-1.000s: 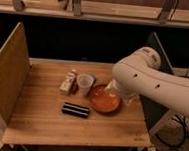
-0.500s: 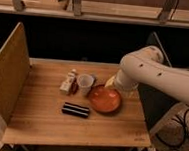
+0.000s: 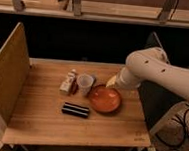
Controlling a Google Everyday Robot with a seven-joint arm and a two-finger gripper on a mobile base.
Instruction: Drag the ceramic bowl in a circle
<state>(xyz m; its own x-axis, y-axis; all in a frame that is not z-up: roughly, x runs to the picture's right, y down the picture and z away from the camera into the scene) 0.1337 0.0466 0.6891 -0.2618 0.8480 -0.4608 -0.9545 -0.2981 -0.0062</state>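
We see the gripper above the table, and the ceramic bowl (whether the one grips the other, we cannot tell). The bowl, round, shallow and glossy orange-red, sits on the wooden table, near its right edge. A pale cup stands just beside its far left. A flat black bar lies to the near left. Bare planks run left to an upright board.

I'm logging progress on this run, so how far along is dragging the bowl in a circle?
Reaching may or may not be done: the gripper is above the table, but I cannot tell whether it touches the orange bowl, beside the white cup. In hand: either reaching for the bowl or taking hold, I cannot tell which. Left: apparently the whole circle; the orange bowl sits flat on the table.
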